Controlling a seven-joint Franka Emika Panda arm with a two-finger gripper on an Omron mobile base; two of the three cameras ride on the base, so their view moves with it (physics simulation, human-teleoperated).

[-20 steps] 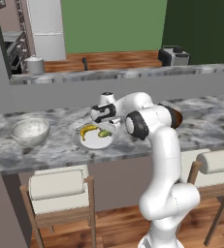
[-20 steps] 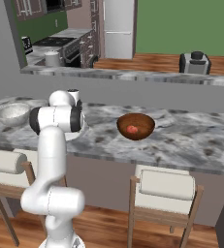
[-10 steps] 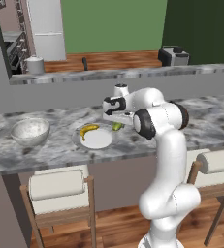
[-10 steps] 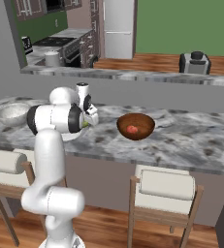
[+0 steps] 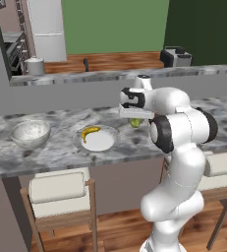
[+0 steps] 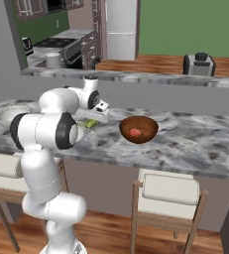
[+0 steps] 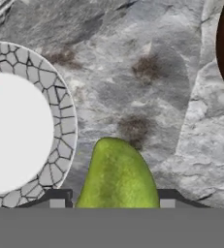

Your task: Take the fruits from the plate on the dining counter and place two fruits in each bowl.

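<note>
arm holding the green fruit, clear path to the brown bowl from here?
Probably yes. The gripper holds the green fruit over bare dining counter, just past the plate. The brown bowl sits beside it, holding one red fruit, with nothing between.

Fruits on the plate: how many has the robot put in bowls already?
One looks done: a red fruit sits in the brown bowl. The gripper holds the green fruit above the counter. The banana waits on the plate. The pale bowl is empty.
</note>
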